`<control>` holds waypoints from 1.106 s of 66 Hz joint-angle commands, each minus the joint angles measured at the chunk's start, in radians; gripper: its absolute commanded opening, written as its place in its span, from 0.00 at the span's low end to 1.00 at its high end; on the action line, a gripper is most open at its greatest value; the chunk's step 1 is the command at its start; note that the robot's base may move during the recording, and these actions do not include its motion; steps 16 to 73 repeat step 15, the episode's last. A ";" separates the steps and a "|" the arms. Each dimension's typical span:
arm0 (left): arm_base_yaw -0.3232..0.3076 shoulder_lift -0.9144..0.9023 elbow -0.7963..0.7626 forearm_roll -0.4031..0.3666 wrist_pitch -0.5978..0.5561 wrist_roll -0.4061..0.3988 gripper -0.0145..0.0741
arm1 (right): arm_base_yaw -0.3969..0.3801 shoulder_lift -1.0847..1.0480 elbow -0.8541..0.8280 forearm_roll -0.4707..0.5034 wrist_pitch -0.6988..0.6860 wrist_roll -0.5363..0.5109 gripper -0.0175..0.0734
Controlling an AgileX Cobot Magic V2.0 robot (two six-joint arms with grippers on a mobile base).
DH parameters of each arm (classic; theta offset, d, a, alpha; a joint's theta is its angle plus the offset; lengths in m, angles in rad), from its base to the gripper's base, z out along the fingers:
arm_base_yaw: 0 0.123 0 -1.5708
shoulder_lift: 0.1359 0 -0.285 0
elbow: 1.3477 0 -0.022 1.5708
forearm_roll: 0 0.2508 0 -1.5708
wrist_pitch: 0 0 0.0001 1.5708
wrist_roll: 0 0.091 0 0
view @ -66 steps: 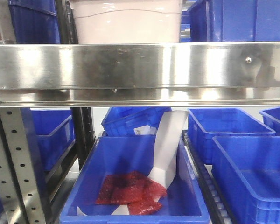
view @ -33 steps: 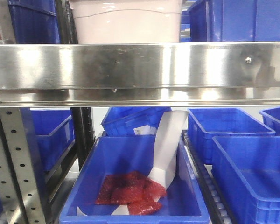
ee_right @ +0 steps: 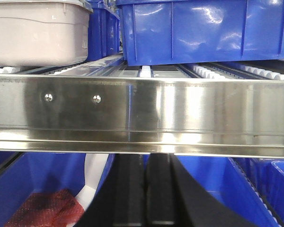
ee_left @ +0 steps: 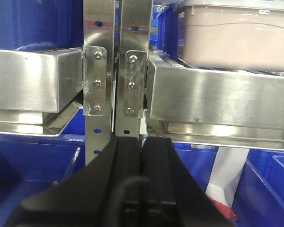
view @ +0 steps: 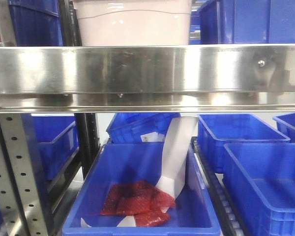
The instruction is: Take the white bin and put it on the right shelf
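Warehouse racking fills every view, blue bins [view: 250, 137] on the lower rollers. Left gripper [ee_left: 143, 146] hangs below the stainless beam [ee_left: 217, 99], jaws pressed together, empty. Up on that shelf [view: 147, 69] sits the white bin [view: 132, 22], apparently placed already. Right gripper [ee_right: 144, 189] is likewise clenched, empty, under the beam.

No readable text, labels, brands or numbers in any view. A small white tag [view: 148, 137] on a blue bin [view: 137, 129] behind the front bin may carry print, too small and blurred to read. The white paper strip [view: 176, 155] in the front bin shows no print on the visible side. The steel beam [view: 147, 69] is plain.
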 commanded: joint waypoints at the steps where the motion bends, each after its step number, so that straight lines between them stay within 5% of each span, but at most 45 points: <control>1: 0.002 -0.012 -0.001 0.002 -0.082 -0.009 0.03 | 0.000 -0.019 -0.001 -0.007 -0.092 0.003 0.24; 73: 0.002 -0.012 -0.001 0.002 -0.082 -0.009 0.03 | 0.000 -0.019 -0.001 -0.007 -0.092 0.003 0.24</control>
